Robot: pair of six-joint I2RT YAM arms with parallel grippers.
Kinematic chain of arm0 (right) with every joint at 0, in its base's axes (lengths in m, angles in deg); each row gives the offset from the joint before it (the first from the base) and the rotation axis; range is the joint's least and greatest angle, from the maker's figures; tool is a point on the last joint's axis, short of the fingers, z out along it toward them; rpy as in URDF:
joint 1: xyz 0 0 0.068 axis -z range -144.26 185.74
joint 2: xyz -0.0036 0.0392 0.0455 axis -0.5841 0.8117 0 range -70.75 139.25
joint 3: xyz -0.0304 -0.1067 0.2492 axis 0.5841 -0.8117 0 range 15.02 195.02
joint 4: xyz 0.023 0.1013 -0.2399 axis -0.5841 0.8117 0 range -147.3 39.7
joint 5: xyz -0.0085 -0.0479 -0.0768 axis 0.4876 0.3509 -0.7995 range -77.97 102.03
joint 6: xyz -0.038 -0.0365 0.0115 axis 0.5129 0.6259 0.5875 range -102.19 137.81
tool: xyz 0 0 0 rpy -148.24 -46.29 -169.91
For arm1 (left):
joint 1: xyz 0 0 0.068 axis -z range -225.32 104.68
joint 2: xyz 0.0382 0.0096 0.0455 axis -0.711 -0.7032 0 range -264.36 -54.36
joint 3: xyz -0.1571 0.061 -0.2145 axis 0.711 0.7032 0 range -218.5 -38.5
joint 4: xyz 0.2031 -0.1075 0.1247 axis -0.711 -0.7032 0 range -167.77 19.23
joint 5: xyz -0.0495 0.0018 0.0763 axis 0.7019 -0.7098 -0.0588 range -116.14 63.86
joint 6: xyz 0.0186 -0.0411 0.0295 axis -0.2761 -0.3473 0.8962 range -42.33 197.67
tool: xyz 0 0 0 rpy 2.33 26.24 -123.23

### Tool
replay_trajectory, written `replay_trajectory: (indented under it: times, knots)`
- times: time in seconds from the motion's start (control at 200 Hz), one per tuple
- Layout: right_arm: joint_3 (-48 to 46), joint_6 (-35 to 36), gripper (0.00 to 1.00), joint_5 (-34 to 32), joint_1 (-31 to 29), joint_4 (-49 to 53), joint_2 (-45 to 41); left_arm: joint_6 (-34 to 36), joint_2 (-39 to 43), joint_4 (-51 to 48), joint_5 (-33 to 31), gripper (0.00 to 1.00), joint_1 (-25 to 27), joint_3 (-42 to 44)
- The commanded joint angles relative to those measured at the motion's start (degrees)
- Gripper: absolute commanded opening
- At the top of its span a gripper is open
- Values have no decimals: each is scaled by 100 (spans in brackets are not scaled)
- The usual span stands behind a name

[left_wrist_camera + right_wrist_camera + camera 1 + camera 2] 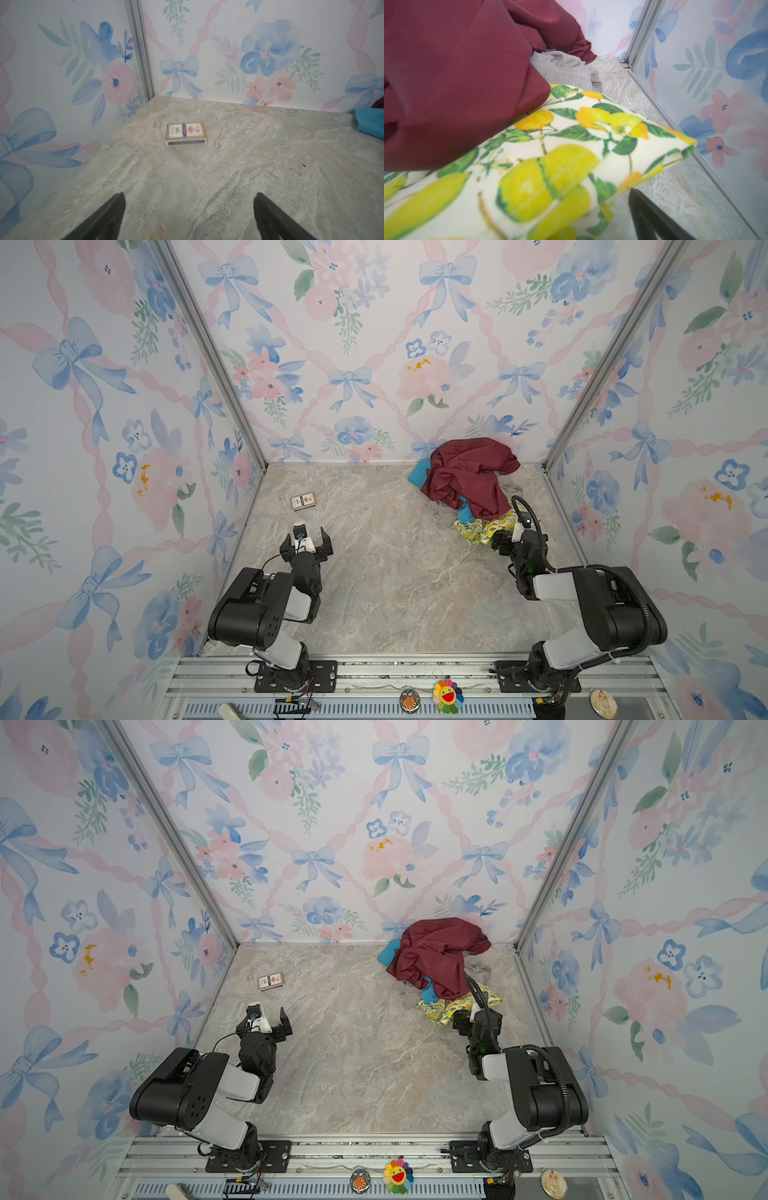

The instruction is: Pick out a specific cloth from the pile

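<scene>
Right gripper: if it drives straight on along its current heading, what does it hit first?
The lemon-print cloth, directly ahead of the right gripper. Depth is unclear, so it may already be touching. The maroon cloth lies beyond it.

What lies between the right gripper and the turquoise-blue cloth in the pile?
The white lemon-print cloth lies right in front of the right gripper, and the large maroon cloth covers most of the turquoise-blue cloth, which shows only around its edges.

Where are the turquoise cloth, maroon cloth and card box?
turquoise cloth (419,476): in a top view, exposed corner.
maroon cloth (469,477): in a top view, crumpled middle.
card box (185,131): left wrist view, top face.
</scene>
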Motion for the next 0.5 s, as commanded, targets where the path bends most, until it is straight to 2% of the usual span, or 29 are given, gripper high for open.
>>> replay_trajectory:
  times: [0.0,0.495]
  knots:
    - [2,-70,97,-64,-41,-154,-46,12,63,102,-10,98,31,-12]
    - [2,-70,97,-65,-37,-155,-46,2,55,100,23,98,0,-20]
